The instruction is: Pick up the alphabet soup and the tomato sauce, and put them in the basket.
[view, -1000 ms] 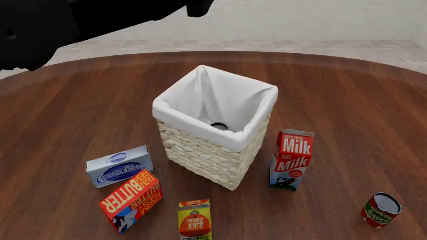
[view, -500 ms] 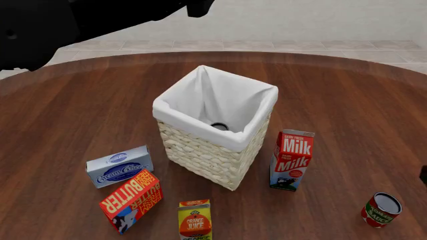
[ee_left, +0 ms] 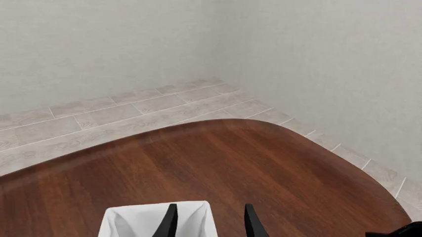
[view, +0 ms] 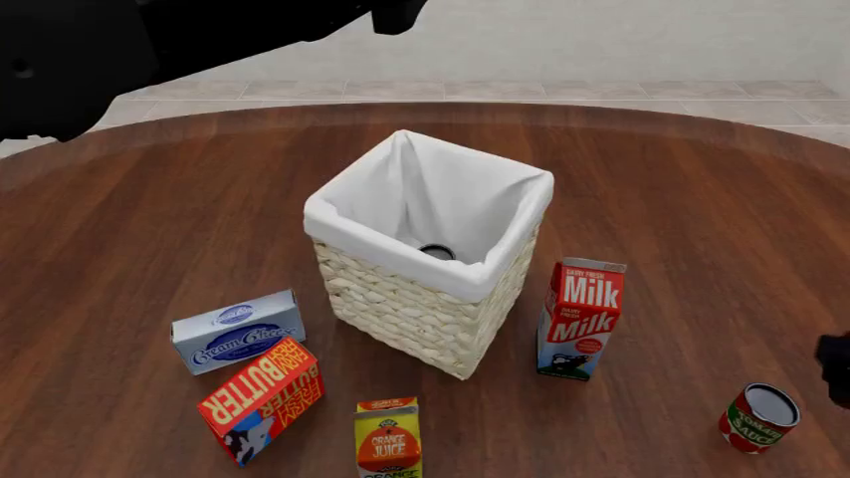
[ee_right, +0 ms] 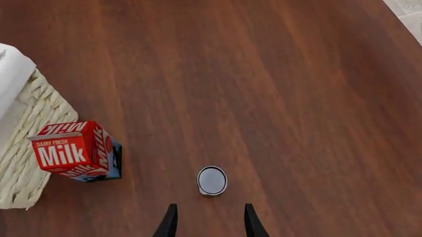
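From my left wrist view my left pincer (ee_left: 208, 222) hangs parted and empty above the cream wicker basket's white lining (ee_left: 135, 220); in front, a grey can top (view: 437, 252) lies inside it; on the right wrist, my right pincer (ee_right: 208, 222), parted and empty, has the upright red-white-green tomato sauce can (ee_right: 212, 180) just ahead on the table, so descending onto it looks next.
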You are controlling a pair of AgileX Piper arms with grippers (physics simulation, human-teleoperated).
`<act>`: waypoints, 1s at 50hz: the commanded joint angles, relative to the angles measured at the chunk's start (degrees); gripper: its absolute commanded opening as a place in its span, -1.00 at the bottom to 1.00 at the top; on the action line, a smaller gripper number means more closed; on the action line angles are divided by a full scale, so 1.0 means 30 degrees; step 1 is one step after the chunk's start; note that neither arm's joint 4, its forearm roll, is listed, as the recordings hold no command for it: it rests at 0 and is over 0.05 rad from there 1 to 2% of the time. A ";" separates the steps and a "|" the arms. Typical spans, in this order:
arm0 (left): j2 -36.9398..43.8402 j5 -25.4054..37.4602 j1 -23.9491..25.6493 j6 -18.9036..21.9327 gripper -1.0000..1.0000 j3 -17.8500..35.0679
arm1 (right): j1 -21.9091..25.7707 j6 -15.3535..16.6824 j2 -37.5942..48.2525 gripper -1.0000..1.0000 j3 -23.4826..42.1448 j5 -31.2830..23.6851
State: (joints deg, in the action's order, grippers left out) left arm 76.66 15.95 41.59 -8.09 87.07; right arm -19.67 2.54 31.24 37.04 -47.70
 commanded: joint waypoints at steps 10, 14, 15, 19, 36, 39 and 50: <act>-0.0001 0.0000 0.0000 0.0000 1.00 0.0001 | -0.0286 -0.0017 0.0940 1.00 -0.1626 0.1972; -0.0001 0.0000 0.0000 0.0000 1.00 0.0001 | -0.0217 -0.0120 0.0961 1.00 -0.1881 0.2143; -0.0001 0.0000 0.0000 0.0000 1.00 0.0001 | -0.0153 -0.0176 0.0931 1.00 -0.1932 0.2137; -0.0001 0.0000 0.0000 0.0000 1.00 0.0001 | -0.0197 -0.0181 0.1176 1.00 -0.2173 0.2579; -0.0001 0.0000 0.0000 0.0000 1.00 0.0001 | -0.0309 -0.0091 0.2228 1.00 -0.3000 0.4365; -0.0001 0.0000 0.0000 0.0000 1.00 0.0001 | -0.0381 -0.0080 0.2317 1.00 -0.3039 0.4493; -0.0001 0.0000 0.0000 0.0000 1.00 0.0001 | -0.0816 0.0003 0.2962 1.00 -0.3647 0.5522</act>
State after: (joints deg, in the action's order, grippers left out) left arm 76.66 15.95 41.59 -8.09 87.07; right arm -21.20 2.32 38.62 27.41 -33.52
